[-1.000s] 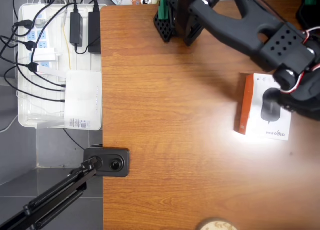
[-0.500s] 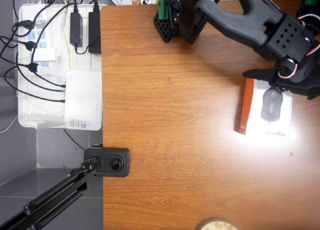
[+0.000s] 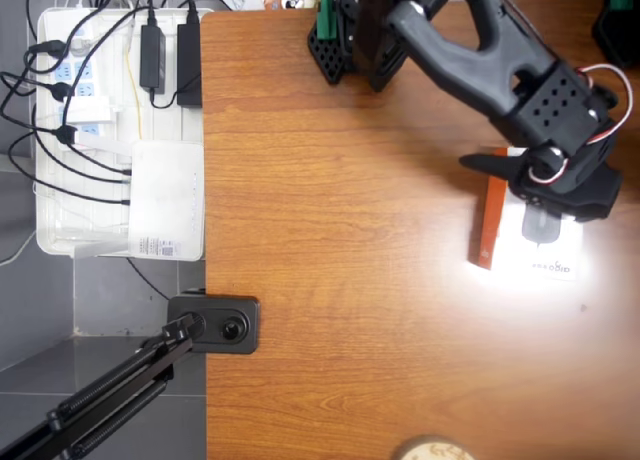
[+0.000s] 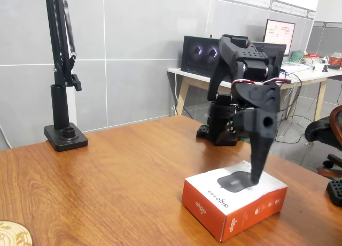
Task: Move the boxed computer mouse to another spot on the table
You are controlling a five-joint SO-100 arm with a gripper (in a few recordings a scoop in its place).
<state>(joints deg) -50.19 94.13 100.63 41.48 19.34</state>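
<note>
Boxed computer mouse (image 4: 234, 200): flat on the table (image 3: 340, 280), near the right edge in the overhead view, white face up, orange-red side showing. Gripper (image 4: 257, 174): black, pointing straight down onto the box's top face, tip still above it; whether its jaws are parted or closed cannot be told. Black clamp stand (image 4: 63, 75): at the table's left edge in the fixed view.

The boxed computer mouse (image 3: 530, 235) lay flat on the table (image 3: 340, 230) toward its right side in the overhead view. The gripper (image 4: 256, 176) stood directly above it (fingertip above the box's top face).
</note>
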